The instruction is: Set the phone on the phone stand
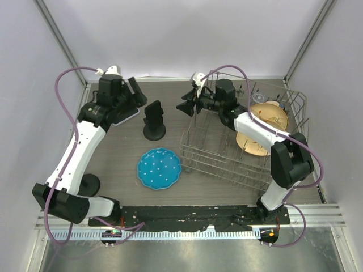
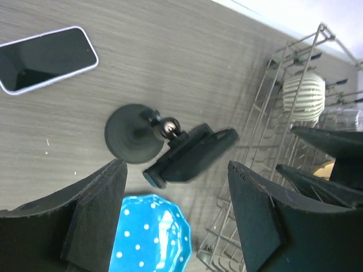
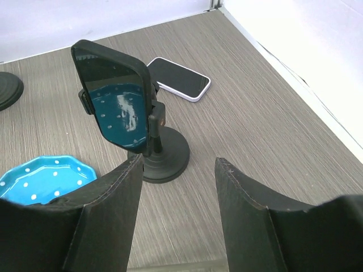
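The phone (image 2: 45,58), dark screen up in a white case, lies flat on the table at the back left; it also shows in the right wrist view (image 3: 178,78) and, partly under the left arm, in the top view (image 1: 130,115). The black phone stand (image 1: 154,120) stands upright on its round base (image 3: 164,156), to the right of the phone and apart from it. Its glossy cradle (image 3: 113,102) is tilted. My left gripper (image 1: 135,93) hovers open and empty above the table near the phone and stand (image 2: 176,215). My right gripper (image 1: 186,106) is open and empty, facing the stand (image 3: 178,187).
A blue dotted plate (image 1: 159,168) lies in front of the stand. A wire dish rack (image 1: 227,153) with golden plates (image 1: 271,116) and a striped cup (image 2: 303,96) fills the right side. A black disc (image 1: 89,184) sits near the left arm's base.
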Controlling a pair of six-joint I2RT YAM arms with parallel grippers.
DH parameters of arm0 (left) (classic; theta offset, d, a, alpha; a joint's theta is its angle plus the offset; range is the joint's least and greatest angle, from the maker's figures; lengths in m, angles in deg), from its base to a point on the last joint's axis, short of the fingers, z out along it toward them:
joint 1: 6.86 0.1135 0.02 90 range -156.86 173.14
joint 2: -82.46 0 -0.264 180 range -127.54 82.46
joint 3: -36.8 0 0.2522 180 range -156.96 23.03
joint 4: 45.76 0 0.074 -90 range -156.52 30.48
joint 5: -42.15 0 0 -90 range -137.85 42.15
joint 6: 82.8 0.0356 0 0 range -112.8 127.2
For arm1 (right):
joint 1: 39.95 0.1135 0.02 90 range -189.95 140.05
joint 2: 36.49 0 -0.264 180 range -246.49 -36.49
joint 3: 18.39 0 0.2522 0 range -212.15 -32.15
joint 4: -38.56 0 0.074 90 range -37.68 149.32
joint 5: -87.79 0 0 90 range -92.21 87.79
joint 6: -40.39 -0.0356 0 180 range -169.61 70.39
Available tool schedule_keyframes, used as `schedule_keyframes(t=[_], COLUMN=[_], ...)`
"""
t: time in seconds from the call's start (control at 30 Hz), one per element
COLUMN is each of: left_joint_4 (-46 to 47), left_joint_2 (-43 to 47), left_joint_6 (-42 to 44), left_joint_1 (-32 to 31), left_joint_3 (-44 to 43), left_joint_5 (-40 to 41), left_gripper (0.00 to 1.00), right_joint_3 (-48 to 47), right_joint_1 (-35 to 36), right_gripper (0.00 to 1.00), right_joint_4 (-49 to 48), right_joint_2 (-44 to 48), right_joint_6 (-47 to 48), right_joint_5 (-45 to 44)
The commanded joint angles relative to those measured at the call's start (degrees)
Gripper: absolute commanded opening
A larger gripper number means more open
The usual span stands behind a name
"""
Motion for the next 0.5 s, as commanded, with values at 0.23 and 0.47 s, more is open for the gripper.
schedule_keyframes(t=[0.23, 0.47], left_joint_4=[-19.6, -31.9], left_joint_2=[-6.2, -12.6], left_joint_6=[-17.1, -29.0], left_joint_1=[-20.3, -22.1], left_joint_3=[-13.0, -24.9], left_joint_5=[29.3, 37.3], left_gripper=[0.77, 1.0], right_joint_3=[2.4, 4.9], right_joint_1=[-2.3, -4.4], right_gripper=[0.59, 0.59], right_joint_4=[-1.9, -4.6], right_joint_2=[4.9, 6.3], right_joint_6=[0.3, -1.4], right_joint_5=[-2.2, -1.0])
